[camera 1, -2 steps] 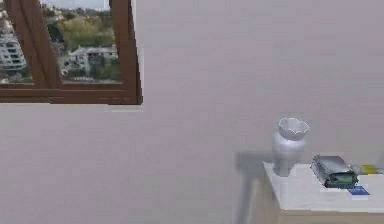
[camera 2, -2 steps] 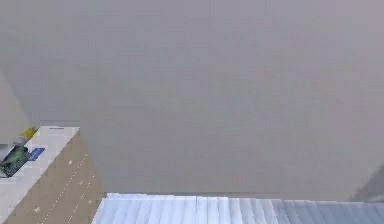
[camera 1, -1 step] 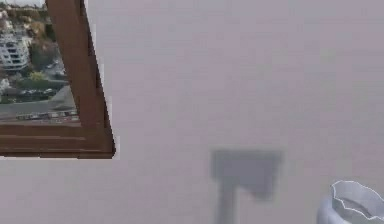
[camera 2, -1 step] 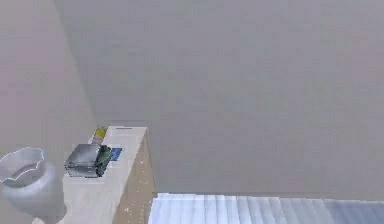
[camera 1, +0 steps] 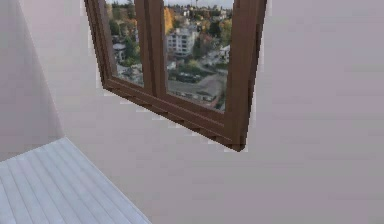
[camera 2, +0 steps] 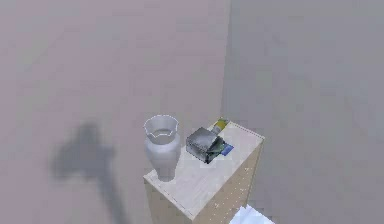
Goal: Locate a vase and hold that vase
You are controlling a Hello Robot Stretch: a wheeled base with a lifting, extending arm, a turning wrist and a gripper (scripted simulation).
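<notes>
Window (camera 1: pixel 172 55) ahead; arm side view finds vase (camera 2: pixel 161 148) on cabinet (camera 2: pixel 192 179).

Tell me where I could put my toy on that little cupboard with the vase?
The cupboard top has a bare strip along its near edge, in front of the vase and the dark boxy thing, and a small bare corner at the arm side view's right, past that thing. Between those two it is crowded.

arm and gripper pose not discernible
</notes>
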